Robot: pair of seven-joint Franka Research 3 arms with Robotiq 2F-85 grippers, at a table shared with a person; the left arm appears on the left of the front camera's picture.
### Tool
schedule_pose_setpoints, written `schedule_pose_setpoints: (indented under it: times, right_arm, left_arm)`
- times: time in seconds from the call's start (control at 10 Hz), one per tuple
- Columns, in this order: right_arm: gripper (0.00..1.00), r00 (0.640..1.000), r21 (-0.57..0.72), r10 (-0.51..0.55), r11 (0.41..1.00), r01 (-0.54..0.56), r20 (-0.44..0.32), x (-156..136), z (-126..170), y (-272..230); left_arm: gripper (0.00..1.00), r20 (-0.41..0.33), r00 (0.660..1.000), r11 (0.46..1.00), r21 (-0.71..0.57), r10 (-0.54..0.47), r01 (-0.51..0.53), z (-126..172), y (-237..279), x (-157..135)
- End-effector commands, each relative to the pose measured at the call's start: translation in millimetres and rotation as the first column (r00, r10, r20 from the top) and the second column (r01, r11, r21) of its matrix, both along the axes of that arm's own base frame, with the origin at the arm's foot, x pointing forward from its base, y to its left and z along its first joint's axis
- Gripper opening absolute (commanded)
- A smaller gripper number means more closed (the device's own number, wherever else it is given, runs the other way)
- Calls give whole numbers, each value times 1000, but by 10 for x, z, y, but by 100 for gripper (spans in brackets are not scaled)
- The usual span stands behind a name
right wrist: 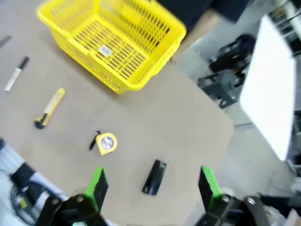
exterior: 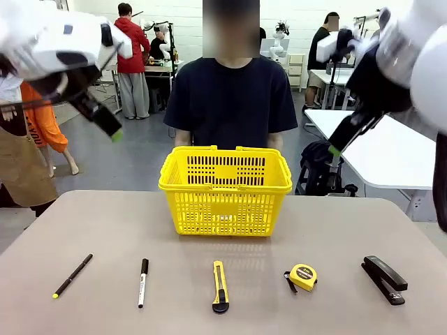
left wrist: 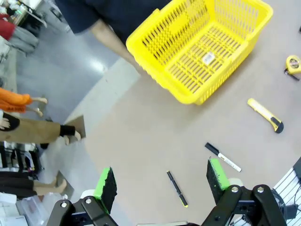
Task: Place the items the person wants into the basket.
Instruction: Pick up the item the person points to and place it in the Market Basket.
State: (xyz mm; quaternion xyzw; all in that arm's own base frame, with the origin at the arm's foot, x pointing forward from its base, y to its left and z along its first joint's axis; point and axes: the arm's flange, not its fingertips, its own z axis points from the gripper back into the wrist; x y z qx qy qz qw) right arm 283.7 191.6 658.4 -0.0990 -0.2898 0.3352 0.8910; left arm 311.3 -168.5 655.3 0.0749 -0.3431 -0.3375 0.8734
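Marker (exterior: 142,283), tape measure (exterior: 304,276) lie in row before basket (exterior: 225,209).

Bright even indoor light, soft shadows, right wrist view blurred, wide-angle edges

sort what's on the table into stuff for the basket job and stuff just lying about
For the job: yellow basket, utility knife, black pen with yellow tip, black stapler.
Lying about: white marker, yellow tape measure.

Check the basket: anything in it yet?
Empty. The basket shows a bare lattice floor from both wrist views, apart from a small label.
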Motion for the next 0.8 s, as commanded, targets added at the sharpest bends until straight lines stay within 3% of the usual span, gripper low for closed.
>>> schedule_pose_setpoints:
  times: [0.0, 0.1, 0.2, 0.6, 0.7]
  right_arm:
    - [100, 1000, -32, -10, 999, 10, -6, 18, 135, 191]
    - [100, 1000, -80, -11, 997, 13, 17, -6, 91, 199]
    - [100, 1000, -10, 3, 1000, -3, -6, -48, 154, 79]
    - [100, 1000, -23, 5, 1000, -5, -4, -41, 200, 107]
    - [100, 999, 226, 31, 974, -21, -41, -27, 324, -419]
  left_arm:
    - [100, 11, 999, 999, 20, 35, -36, 30, -127, -38]
    - [100, 26, 999, 997, 66, 29, -31, 27, -162, -110]
    - [100, 17, 1000, 1000, 1, -7, 7, 102, -68, -43]
    - [100, 18, 1000, 1000, 12, -7, 7, 111, -85, -55]
    - [100, -106, 987, 973, -209, -125, 101, 291, 266, -81]
